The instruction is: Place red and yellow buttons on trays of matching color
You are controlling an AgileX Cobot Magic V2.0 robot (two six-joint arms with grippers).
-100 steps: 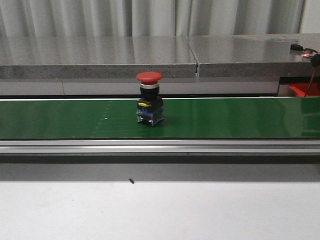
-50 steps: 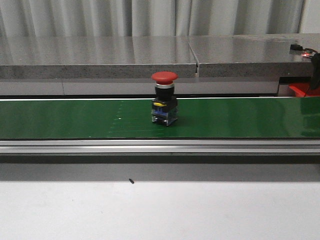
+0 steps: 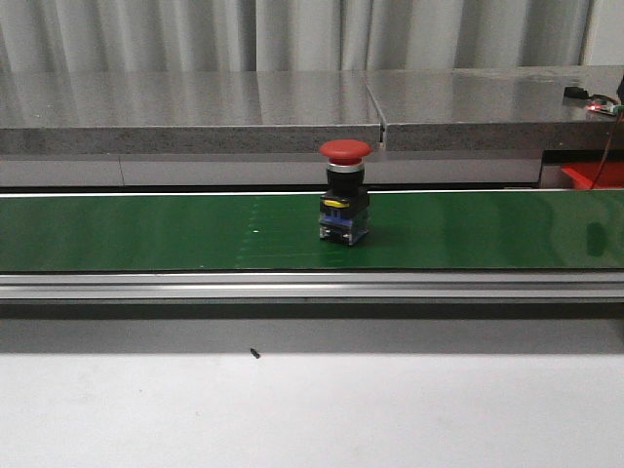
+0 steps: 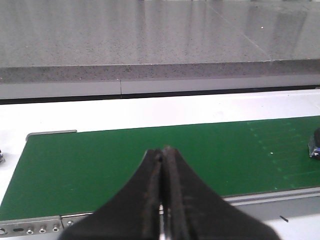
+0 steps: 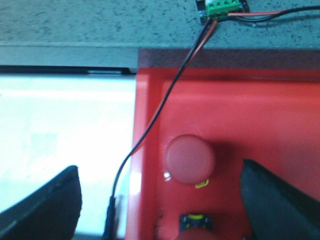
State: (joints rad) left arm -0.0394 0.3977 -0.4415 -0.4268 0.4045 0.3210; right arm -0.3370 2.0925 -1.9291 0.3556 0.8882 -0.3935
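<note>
A red mushroom-head button (image 3: 345, 195) with a black and blue body stands upright on the green conveyor belt (image 3: 146, 234), near the middle. Its edge shows in the left wrist view (image 4: 315, 145). My left gripper (image 4: 162, 151) is shut and empty over the belt's near edge, far from the button. My right gripper (image 5: 160, 172) is open and empty above the red tray (image 5: 260, 115). That tray holds one red button (image 5: 190, 159), and a second one (image 5: 197, 229) is partly in view. The red tray's corner shows in the front view (image 3: 591, 175). No yellow button or yellow tray is in view.
A grey stone ledge (image 3: 195, 107) runs behind the belt. A red-and-black cable (image 5: 165, 100) from a green terminal block (image 5: 222, 7) crosses the tray's rim. A metal rail (image 3: 292, 285) borders the belt in front, with the white table (image 3: 312, 409) below.
The red button has travelled to the right along the belt. The dark part of my right arm at the far right edge of the front view is gone from it.
</note>
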